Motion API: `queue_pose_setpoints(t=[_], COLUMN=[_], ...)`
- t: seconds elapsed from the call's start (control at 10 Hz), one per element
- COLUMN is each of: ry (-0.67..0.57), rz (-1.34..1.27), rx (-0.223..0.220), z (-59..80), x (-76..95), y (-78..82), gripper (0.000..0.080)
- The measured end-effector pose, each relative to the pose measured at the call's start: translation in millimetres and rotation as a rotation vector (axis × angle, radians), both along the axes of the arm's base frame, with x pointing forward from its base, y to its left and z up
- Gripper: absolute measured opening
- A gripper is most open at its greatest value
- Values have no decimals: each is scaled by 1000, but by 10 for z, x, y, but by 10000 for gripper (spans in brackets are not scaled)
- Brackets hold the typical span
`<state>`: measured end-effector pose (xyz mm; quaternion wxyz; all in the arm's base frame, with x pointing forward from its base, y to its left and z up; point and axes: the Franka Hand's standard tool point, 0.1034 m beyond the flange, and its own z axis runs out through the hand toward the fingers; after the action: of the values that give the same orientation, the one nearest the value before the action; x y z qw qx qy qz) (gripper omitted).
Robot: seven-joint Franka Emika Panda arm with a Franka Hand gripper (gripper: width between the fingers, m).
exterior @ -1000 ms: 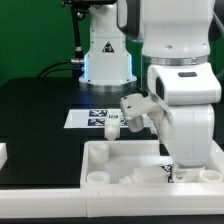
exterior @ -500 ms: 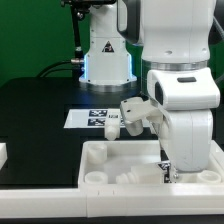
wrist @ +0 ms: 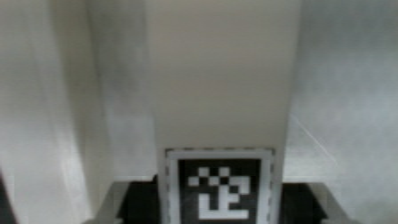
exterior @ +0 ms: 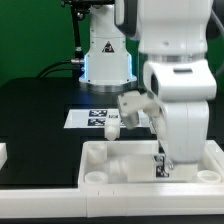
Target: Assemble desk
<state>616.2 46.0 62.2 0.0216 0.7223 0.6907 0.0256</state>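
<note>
**Panel** [exterior: 100, 150]: white, rimmed, flat on the black table [exterior: 40, 120] at its near edge, reaching to the exterior view's right. The hollow side faces up, probably so the legs can enter the corner sockets from above.

**Leg** [wrist: 214, 90]: white bar with a black-and-white tag, inside the panel around its middle, directly under the gripper. It lies flat.

**Gripper** [exterior: 164, 163]: lowered into the panel from above, astride the leg. In the wrist view a dark finger [wrist: 134, 205] sits close on each side of the tag. The gap is narrow, and the pads have closed on the leg, so it grips. The straddle suggests a pick-up.

**Spare leg** [exterior: 112, 125]: on the table beyond the panel, touching or just beside the marker board [exterior: 88, 117], within reach for later.
</note>
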Motion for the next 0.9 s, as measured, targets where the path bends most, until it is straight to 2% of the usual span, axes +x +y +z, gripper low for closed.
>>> queue_pose_setpoints(t=[0.2,0.4,0.7,0.9], ry=[-16,-3,-2,-10], rz=[-162,-198,-214,-338], rx=[-6,-6,-2,1], z=[273,270,267,331], x=[-115,-137,-153,-454], y=[-162,-132,-171,-511], gripper=[279,281,281,281])
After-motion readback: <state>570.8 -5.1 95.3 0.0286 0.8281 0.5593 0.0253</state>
